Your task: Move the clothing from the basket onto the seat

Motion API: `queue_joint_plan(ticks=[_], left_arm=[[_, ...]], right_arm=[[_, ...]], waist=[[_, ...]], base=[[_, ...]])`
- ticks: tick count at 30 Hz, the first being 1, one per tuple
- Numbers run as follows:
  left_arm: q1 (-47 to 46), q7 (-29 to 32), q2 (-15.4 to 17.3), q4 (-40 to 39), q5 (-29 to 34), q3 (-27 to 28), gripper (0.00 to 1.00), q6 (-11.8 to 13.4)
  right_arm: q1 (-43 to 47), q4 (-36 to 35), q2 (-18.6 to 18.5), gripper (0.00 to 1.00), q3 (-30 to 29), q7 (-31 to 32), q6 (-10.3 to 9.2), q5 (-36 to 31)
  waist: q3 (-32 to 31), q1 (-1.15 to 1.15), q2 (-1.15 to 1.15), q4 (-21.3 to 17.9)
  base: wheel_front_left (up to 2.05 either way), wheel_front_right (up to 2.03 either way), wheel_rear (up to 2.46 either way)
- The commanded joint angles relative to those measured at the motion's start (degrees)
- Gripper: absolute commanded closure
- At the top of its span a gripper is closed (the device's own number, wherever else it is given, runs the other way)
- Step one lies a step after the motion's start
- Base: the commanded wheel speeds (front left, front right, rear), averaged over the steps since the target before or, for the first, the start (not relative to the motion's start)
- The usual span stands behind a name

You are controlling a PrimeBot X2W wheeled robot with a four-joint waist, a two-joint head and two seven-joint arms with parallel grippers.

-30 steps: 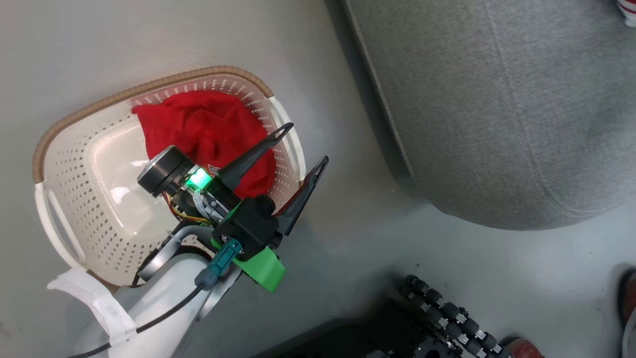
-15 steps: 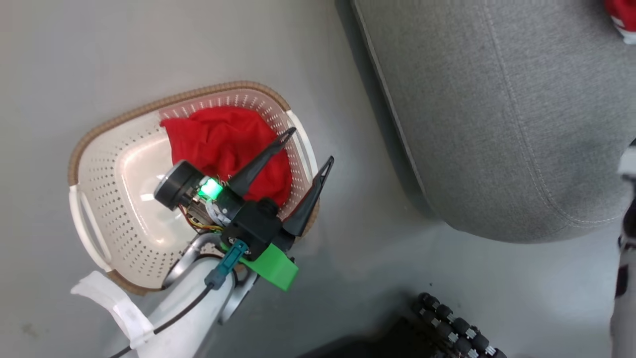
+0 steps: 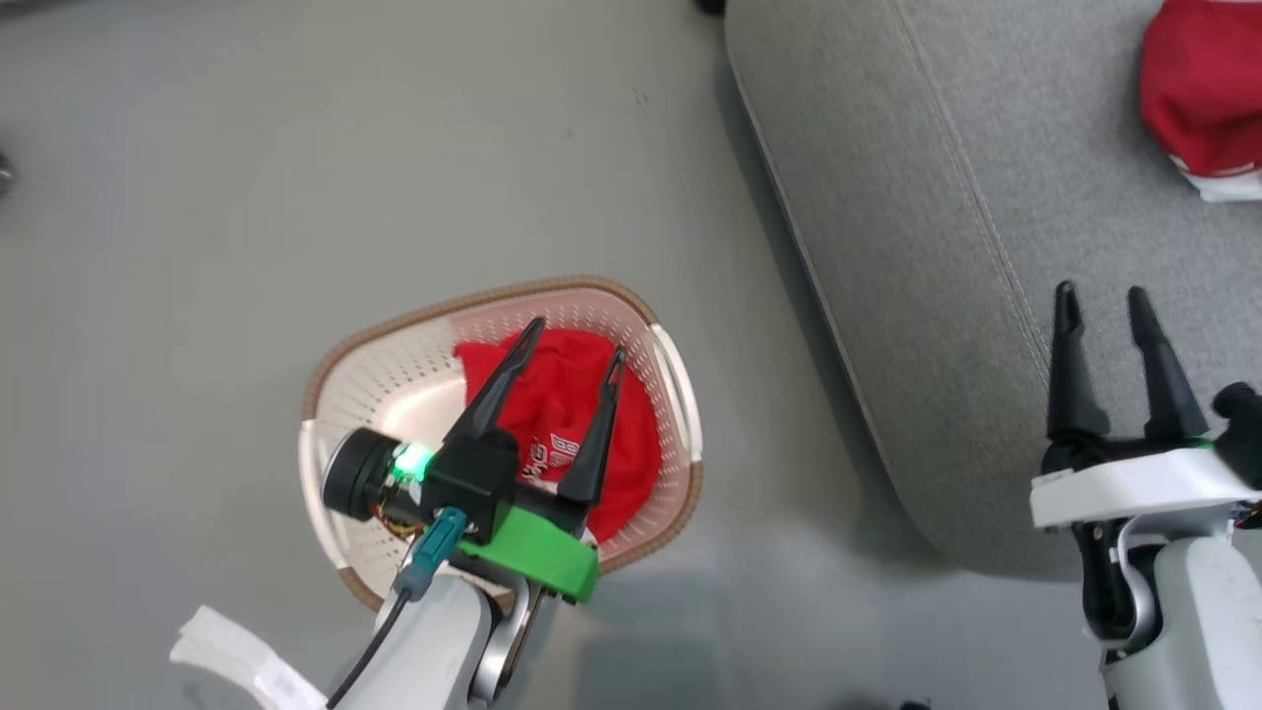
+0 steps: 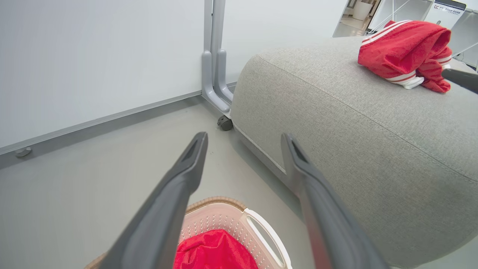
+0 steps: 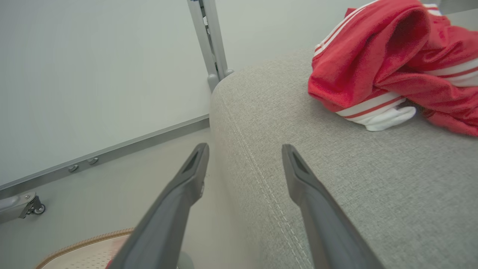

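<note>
One garment [image 3: 1198, 89] is laid at the seat's [image 3: 937, 197] far edge, a second garment [image 3: 557, 394] in the basket [image 3: 394, 335]. The left gripper [image 3: 579, 337] is held spread above it (presumably for pickup); the right gripper [image 3: 1100, 291] is held spread, empty, over the seat's near edge.

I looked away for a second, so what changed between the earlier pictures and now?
The head camera swung, so the whole picture shifted. The right gripper has come into view, open and empty over the edge of the seat. The left gripper turned and now hangs over the clothing in the basket. It stayed open; the clothing stayed in the basket.
</note>
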Motion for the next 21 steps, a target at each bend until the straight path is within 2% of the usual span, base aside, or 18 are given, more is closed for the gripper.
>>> queue_joint_plan(ticks=[1,4,7,11,16,21], left_arm=[[2.1,-0.2,-0.8,0.0,-0.3,1.2,0.0,0.4],[5.2,-0.2,-1.8,-0.2,-0.4,4.1,0.0,0.7],[8.5,-0.1,-2.6,0.1,-0.4,6.6,0.0,0.0],[12.0,-0.1,-3.1,-0.2,0.4,9.7,0.0,0.5],[17.8,-0.1,-3.4,-2.9,2.0,13.5,0.0,0.9],[23.0,-0.1,-3.5,-7.0,3.8,17.4,0.0,2.5]], right_arm=[[1.7,-0.3,-0.6,0.0,0.9,0.0,-0.07,-0.6],[3.7,-0.9,-0.8,0.0,3.1,0.0,-0.07,-1.3],[6.1,-1.7,-1.0,0.0,4.6,0.0,-0.07,-2.0],[9.1,-2.4,-0.9,0.0,6.2,0.0,-0.07,-2.9],[13.0,-3.1,-0.8,0.0,8.2,0.0,-0.07,-3.7],[16.6,-5.0,-0.8,0.0,9.4,0.0,-0.07,-5.4]], waist=[[-10.3,0.0,0.41,8.3],[-13.8,0.0,0.41,10.5],[-17.5,0.0,0.41,12.6],[-21.4,0.0,0.41,14.0],[-25.3,0.0,0.41,14.0],[-27.3,0.0,0.41,13.6]], base=[[0.0,0.0,0.0],[0.0,0.0,0.0],[0.0,0.0,0.0],[0.0,0.0,0.0],[0.0,0.0,0.0],[0.0,0.0,0.0]])
